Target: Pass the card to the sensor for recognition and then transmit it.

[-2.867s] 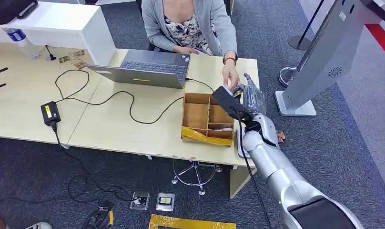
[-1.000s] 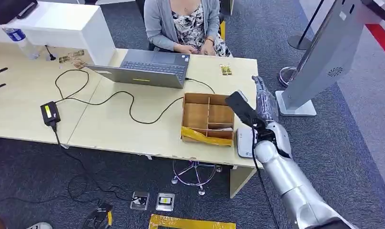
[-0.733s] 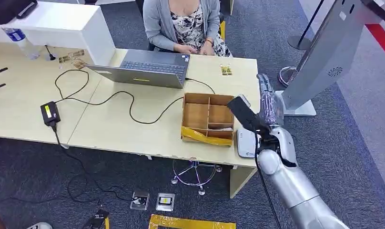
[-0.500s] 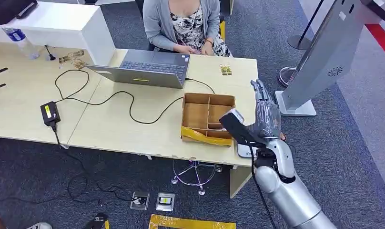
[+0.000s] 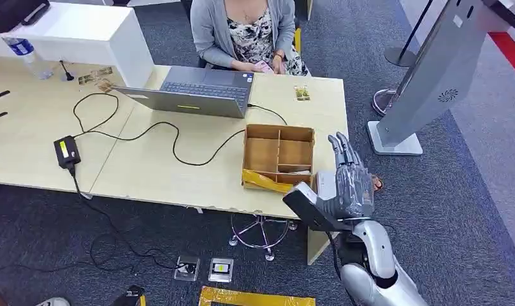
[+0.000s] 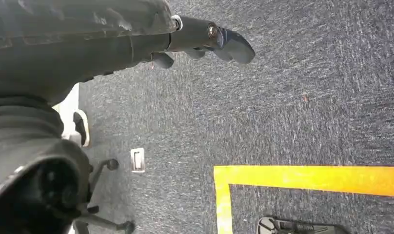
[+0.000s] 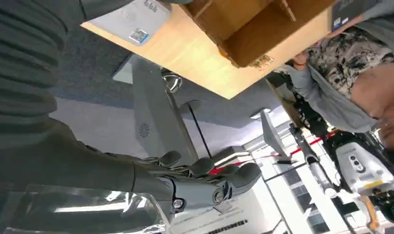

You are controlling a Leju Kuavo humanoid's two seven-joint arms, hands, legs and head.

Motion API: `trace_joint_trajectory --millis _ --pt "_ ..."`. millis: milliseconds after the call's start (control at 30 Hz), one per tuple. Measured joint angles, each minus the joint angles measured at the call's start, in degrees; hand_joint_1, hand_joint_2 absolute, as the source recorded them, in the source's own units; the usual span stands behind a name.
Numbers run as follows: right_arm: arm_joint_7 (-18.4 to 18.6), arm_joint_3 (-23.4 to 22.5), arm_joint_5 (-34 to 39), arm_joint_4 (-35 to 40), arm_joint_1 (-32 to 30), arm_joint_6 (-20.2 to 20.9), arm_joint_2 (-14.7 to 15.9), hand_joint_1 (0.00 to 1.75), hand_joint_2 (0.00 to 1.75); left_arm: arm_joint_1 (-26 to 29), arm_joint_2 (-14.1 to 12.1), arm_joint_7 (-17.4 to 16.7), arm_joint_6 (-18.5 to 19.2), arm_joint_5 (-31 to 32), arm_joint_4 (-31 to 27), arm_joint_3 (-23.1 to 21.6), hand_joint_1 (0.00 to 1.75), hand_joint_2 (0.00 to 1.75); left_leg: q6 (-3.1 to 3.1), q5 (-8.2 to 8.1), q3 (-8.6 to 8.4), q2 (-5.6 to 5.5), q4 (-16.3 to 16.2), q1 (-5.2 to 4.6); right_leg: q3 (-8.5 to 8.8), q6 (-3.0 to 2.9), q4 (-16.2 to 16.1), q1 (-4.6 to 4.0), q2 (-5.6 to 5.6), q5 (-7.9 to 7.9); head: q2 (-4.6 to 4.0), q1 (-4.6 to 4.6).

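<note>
A brown cardboard divided box [image 5: 278,155] is sitting on the pale wooden tabletop [image 5: 159,167], with a grey open laptop [image 5: 197,91] behind it, before a seated person in a grey cardigan [image 5: 248,29]. The small patterned card [image 5: 301,93] is lying near the tabletop's far edge. The right robot hand [image 5: 348,182], empty with fingers extended, is pulling back from the tabletop's right edge beside the box toward the near corner. The left robot hand [image 6: 205,41] is hanging empty, fingers apart, above the carpet.

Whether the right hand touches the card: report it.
Apart. Head view: the card lies near the table's far edge, with bare tabletop between it and the empty right hand.
</note>
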State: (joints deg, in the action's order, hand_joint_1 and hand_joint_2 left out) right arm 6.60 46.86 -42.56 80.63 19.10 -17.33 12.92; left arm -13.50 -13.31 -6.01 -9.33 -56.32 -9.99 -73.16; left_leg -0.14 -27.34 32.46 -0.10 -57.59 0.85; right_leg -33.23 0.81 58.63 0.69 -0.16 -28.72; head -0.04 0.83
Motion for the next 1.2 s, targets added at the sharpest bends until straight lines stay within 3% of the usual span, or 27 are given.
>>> trace_joint_trajectory --millis 333,700,900,1200 --pt "6.25 3.82 -9.31 0.17 -3.58 4.56 -5.59 0.00 1.75 -0.49 0.35 -0.37 0.70 0.57 0.00 0.00 0.00 0.00 -0.02 -0.01 0.00 0.00 0.02 0.05 0.00 -0.06 0.02 -0.06 0.01 -0.04 0.00 -0.02" --pt "4.56 4.79 -14.84 -7.07 -2.57 4.72 -11.00 0.00 1.75 -1.26 0.85 -1.05 1.53 1.11 0.00 -0.57 0.00 0.00 -0.06 -0.03 0.00 0.00 0.01 0.05 -0.01 -0.06 0.01 -0.06 -0.01 -0.04 0.00 -0.02" --pt "0.85 3.25 -19.17 -11.04 -0.53 1.40 -11.85 0.00 1.75 -2.05 1.16 -1.03 2.75 1.77 0.00 -1.03 0.00 0.00 -0.06 -0.03 -0.01 0.00 0.01 0.05 0.00 -0.06 0.02 -0.06 0.00 -0.04 0.00 -0.02" --pt "-0.81 1.62 -19.62 -14.52 0.19 3.17 -13.79 0.00 1.75 -2.93 1.44 -0.92 3.45 2.01 0.00 -1.99 0.00 0.00 -0.07 -0.04 0.00 0.00 0.01 0.05 0.00 -0.07 0.02 -0.06 0.01 -0.05 0.00 0.00"
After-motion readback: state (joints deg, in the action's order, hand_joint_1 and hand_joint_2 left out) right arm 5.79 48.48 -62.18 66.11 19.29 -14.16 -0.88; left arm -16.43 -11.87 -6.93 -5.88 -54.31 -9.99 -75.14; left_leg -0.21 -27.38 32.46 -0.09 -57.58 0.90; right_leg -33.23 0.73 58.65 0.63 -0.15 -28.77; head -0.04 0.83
